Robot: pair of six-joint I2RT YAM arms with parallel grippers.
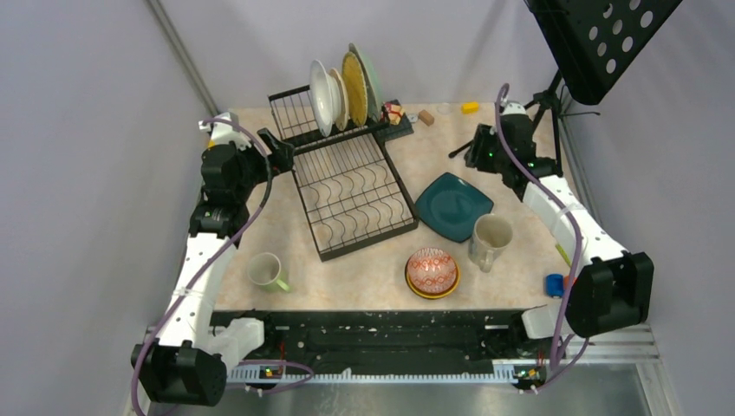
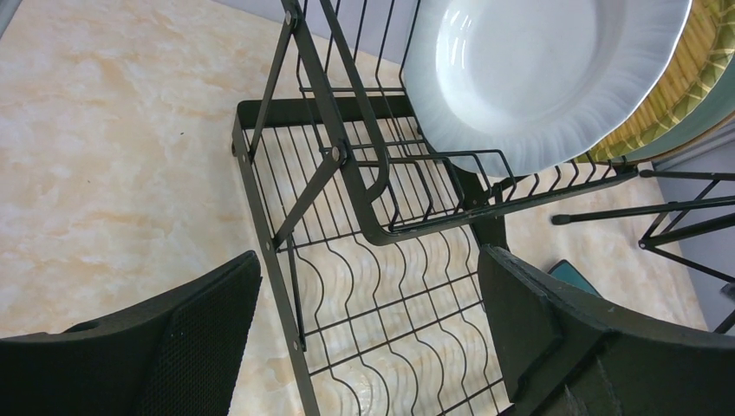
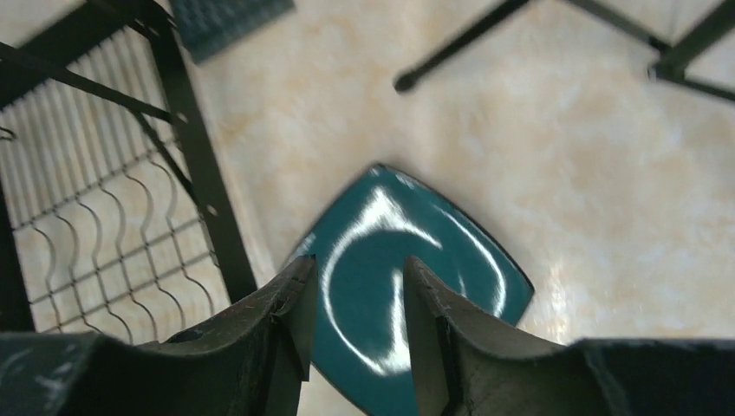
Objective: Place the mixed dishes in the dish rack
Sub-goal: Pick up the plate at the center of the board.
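The black wire dish rack (image 1: 351,186) stands mid-table. Its raised back section holds a white plate (image 1: 322,95), a yellow plate (image 1: 354,87) and a pale teal plate (image 1: 370,76) on edge. On the table lie a dark teal plate (image 1: 453,206), a cream mug (image 1: 491,241), a light-green mug (image 1: 267,270) and a red-patterned bowl (image 1: 432,269) nested in a yellow-orange one. My left gripper (image 1: 282,152) (image 2: 368,286) hangs wide open over the rack's (image 2: 347,173) left edge, below the white plate (image 2: 520,69). My right gripper (image 1: 477,149) (image 3: 358,277) hovers above the dark teal plate (image 3: 433,251), jaws apart, holding nothing.
A black music stand (image 1: 598,35) on a tripod rises at the back right, its legs near my right arm. Small toy blocks (image 1: 469,107) lie at the back edge. A blue toy car (image 1: 554,283) sits at the front right. Grey walls close in on both sides.
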